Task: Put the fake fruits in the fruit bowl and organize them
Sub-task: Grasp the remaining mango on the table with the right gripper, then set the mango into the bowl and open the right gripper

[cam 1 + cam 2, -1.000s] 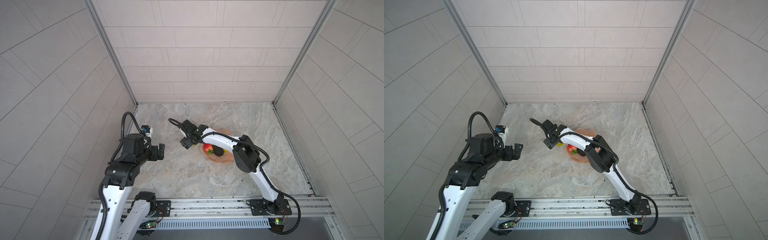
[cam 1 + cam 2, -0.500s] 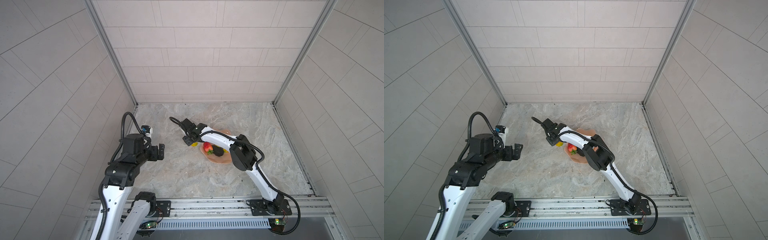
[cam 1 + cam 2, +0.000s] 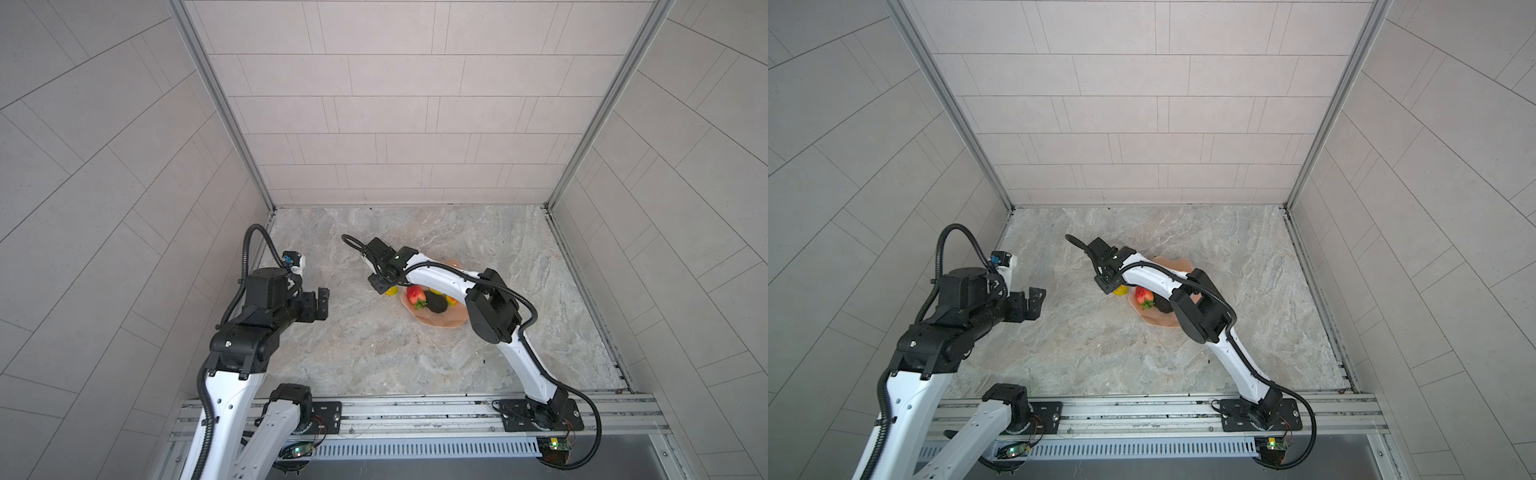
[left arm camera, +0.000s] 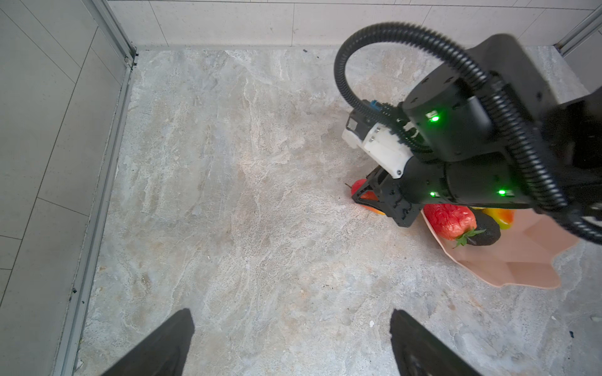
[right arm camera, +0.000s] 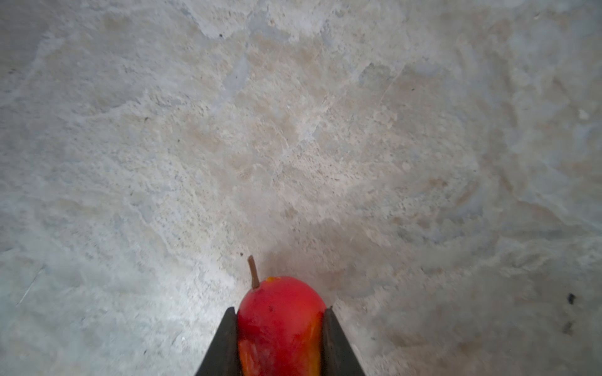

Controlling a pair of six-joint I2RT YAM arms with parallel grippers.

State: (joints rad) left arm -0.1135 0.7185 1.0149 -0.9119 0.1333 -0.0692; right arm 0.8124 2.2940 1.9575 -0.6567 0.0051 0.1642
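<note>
While the left gripper (image 4: 290,341) hangs over bare marble tabletop (image 3: 365,353) at the left side, its fingers (image 4: 163,345) spread wide apart and holding nothing, all the action is further right! Over there the right gripper (image 5: 280,314) has reached across the middle and is clamped tight on a red-yellow mango (image 5: 280,328), one dark finger (image 5: 224,341) pressed to each side of it, brown stem poking out ahead. That mango (image 3: 390,291) sits low at the marble, just off the left rim of the fruit bowl (image 3: 440,325), outside it; whether it touches the table I cannot tell. On to the peach-pink bowl itself, and it is filling up: the strawberry (image 3: 415,294) lies at its left edge, green leaves pointing to the near side, the dark avocado (image 3: 437,305) touches it on the right, and a second mango (image 4: 500,218) peeks out behind them, half hidden under the white arm. Near part of the bowl bare.
</note>
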